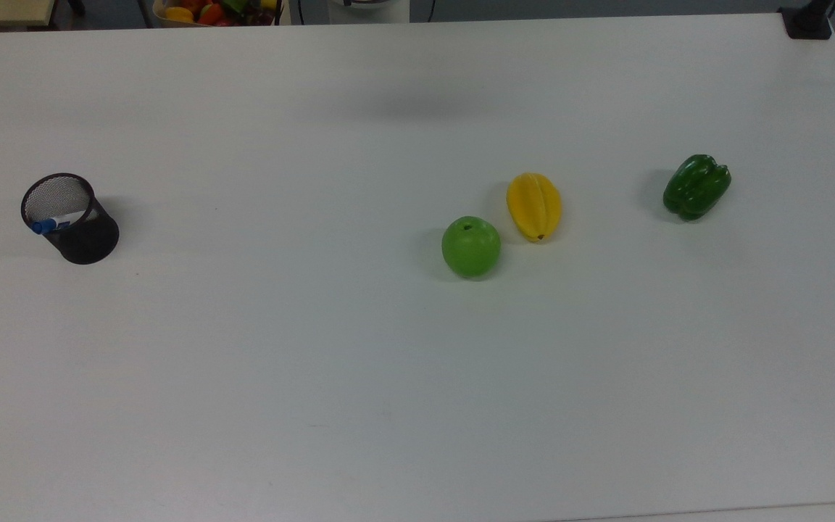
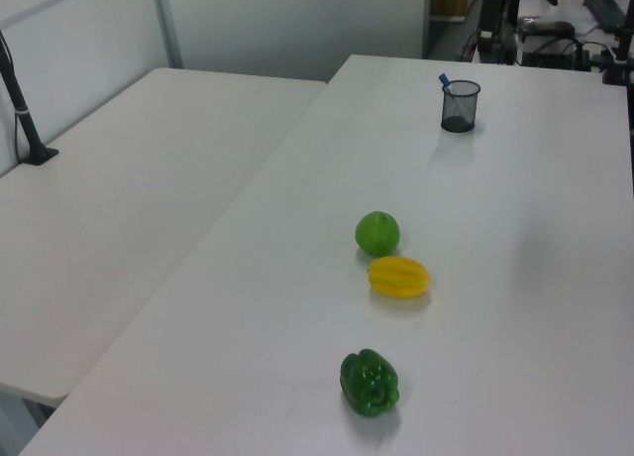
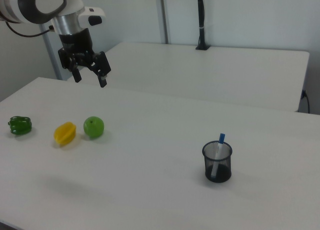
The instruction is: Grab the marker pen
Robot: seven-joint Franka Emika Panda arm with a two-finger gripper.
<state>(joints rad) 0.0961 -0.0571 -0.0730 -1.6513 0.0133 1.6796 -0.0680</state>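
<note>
The slim white-barrelled marker pen (image 3: 218, 149) stands in the black mesh cup (image 3: 217, 163), well apart from the round green apple (image 3: 93, 127) on the white table (image 3: 165, 200).

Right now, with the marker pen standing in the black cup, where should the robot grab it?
Best by the blue cap end, coming down from above. The marker pen stands leaning in the black mesh cup, and the cap pokes over the rim while the cup's wall surrounds the barrel, so a side approach looks blocked. The open hand hangs high over the table, away from the cup.
</note>
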